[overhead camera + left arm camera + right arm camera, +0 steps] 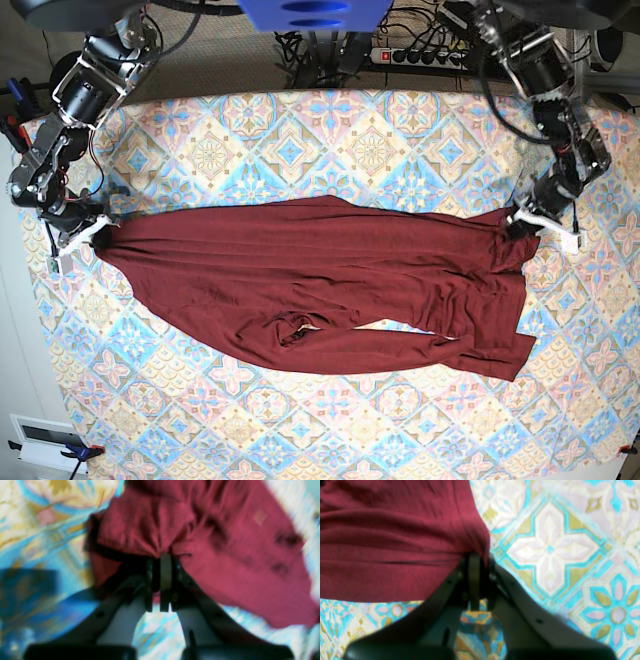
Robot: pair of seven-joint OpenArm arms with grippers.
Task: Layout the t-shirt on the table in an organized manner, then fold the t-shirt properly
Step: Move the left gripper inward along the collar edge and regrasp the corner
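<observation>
The dark maroon t-shirt (330, 280) lies stretched across the middle of the table (330, 130), pulled taut between both arms, with loose folds and a sleeve sagging along its near side. My left gripper (515, 222) is shut on the t-shirt's right end; in the left wrist view the t-shirt (225, 555) bunches into the closed left gripper (162, 560). My right gripper (103, 231) is shut on the left end. In the right wrist view the t-shirt (395, 542) gathers to a point in the closed right gripper (480, 560).
The patterned table cloth (557, 550) shows on every side of the garment. A power strip and cables (420, 52) run behind the table's far edge. A small white box (45, 440) sits beyond the table's near left corner.
</observation>
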